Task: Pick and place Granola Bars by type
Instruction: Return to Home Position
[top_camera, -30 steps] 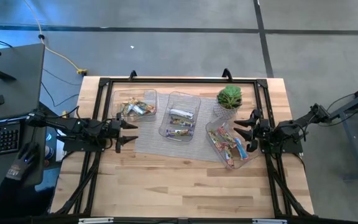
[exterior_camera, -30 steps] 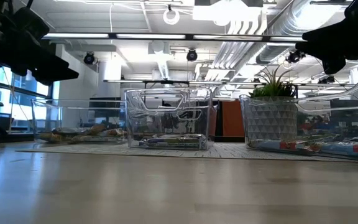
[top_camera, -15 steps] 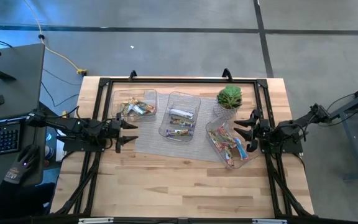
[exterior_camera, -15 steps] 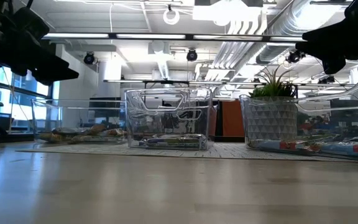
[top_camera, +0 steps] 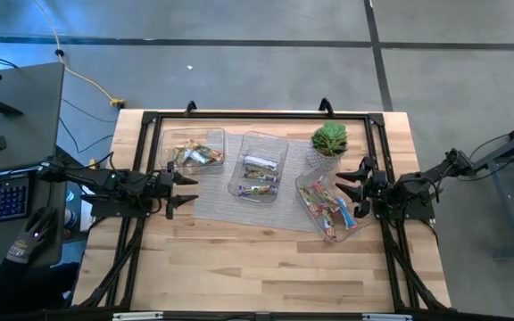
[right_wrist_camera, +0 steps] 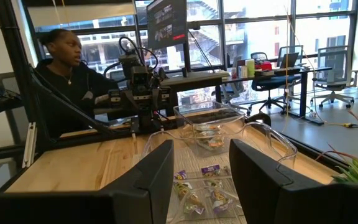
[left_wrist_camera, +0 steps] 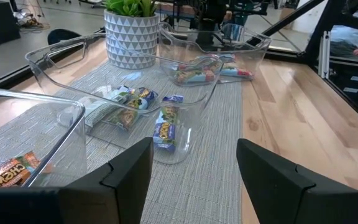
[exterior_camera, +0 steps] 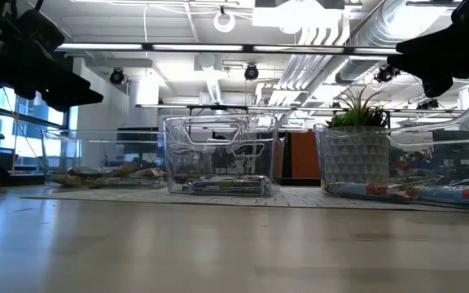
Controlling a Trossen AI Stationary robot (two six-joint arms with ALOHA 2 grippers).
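From above, foil-wrapped granola bars [top_camera: 333, 209] are seen lying in three clear plastic bins [top_camera: 266, 135] on a grey woven mat [top_camera: 212, 209]. The left hand [top_camera: 193, 190] and right hand [top_camera: 348, 190] are spread at opposite sides of the wooden desk [top_camera: 239, 267]. At desk level, a triangle-patterned white pot [exterior_camera: 357, 159] is shown. Only in the right wrist view is a seated person [right_wrist_camera: 64, 74] seen.

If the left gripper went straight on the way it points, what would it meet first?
The left gripper points at the near end of the middle clear tray, so probably that first. It hangs above the table, though, so it might pass over the rim.
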